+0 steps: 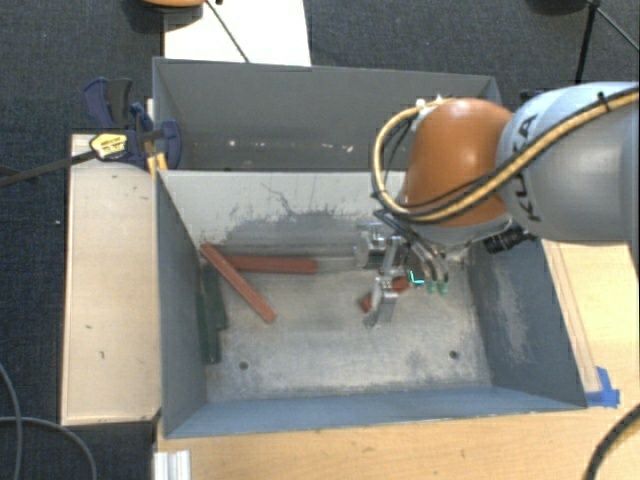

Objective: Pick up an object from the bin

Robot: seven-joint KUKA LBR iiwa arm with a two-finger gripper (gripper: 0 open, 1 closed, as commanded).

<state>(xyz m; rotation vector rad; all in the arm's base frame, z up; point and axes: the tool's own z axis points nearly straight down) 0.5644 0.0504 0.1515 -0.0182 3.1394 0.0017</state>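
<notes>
Along the left wall of the bin (320,108) lie two dark green sticks, side by side. Their long axes run from the near side toward the far side, close against the wall's foot. Just right of their far ends are two brown sticks. The slanted brown stick (240,286) runs from the far left down toward the near middle. The level brown stick (275,264) lies crosswise along the foot of the back wall, pointing left and right. Their left ends meet, though I cannot tell which one lies on top.

Right of centre, well apart from those four, the gripper (380,306) is down at the bin floor. Whether it is clenched or released I cannot tell from here. One small red piece (400,284) shows right at its tip, seeming to slant from near left to far right. It is mostly hidden, and I cannot tell whether it is grasped. Above sit the orange cover (455,163) and looping cables (385,168).
</notes>
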